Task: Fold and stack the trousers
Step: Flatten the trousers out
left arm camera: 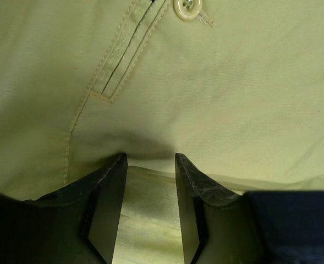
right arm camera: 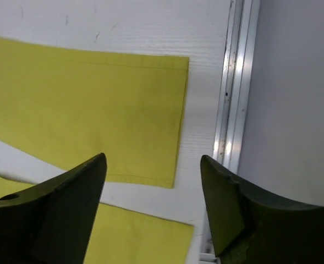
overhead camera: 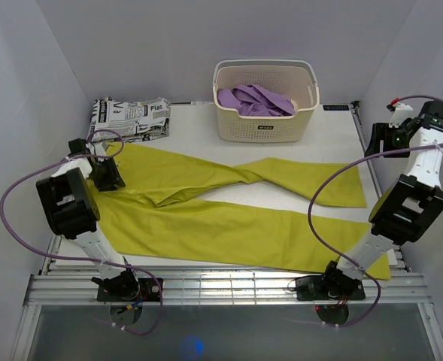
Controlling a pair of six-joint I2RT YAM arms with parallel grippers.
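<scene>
Trousers look soft, floppy: left pincer part open over waist, empty; right pincer wide, empty over right hems, so grab there.

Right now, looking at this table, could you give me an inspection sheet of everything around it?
Surface: white table, mostly covered by cloth.
Job's things: trousers spread out, far leg twisted, not yet folded.
Clutter: white basket holding a purple garment; newspaper-print garment at the far left.
Tools: left tool part open at the trousers' waist, not gripping it; right tool open above a leg hem, holding nothing.
Cables: purple cables loop at both sides.
Surroundings: plain white walls; metal rail at the near edge.
</scene>
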